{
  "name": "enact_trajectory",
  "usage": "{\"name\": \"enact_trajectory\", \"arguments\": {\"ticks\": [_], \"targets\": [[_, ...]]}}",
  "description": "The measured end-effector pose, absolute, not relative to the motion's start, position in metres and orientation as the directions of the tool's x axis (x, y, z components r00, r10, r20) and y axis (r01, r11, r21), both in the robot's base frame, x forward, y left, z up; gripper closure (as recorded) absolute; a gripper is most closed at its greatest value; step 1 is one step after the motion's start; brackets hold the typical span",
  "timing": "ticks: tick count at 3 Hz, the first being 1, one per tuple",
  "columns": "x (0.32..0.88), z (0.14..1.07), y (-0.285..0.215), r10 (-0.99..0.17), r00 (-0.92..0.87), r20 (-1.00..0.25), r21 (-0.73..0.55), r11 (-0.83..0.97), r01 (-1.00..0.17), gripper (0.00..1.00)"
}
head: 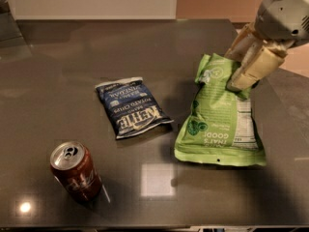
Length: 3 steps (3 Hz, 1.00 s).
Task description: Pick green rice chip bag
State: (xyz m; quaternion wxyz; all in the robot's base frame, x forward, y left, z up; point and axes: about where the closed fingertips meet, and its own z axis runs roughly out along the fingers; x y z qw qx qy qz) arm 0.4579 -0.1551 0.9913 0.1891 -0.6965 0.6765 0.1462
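The green rice chip bag [217, 122] is a large light-green crinkly bag with a white label, at the right of the dark table. Its top end is raised off the table and its bottom edge hangs low near the surface. My gripper [240, 69] comes in from the upper right and its cream fingers [252, 67] are shut on the bag's top edge.
A dark-blue Kettle chip bag [131, 108] lies flat at the table's middle. A red soda can [76, 170] stands at the front left. The dark table [96, 52] ends at its right edge just past the green bag.
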Motion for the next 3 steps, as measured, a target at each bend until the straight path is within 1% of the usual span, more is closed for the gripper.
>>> {"name": "enact_trajectory", "arguments": {"ticks": [1,2,3], "targets": [[0.475,1.019,-0.148,-0.87,0.056,-0.49,-0.118,0.003,-0.993,1.0],[0.484,1.039,-0.146,-0.869,0.057,-0.491,-0.158,0.024,-0.987,1.0],[0.484,1.039,-0.146,-0.869,0.057,-0.491,-0.158,0.025,-0.987,1.0]]}}
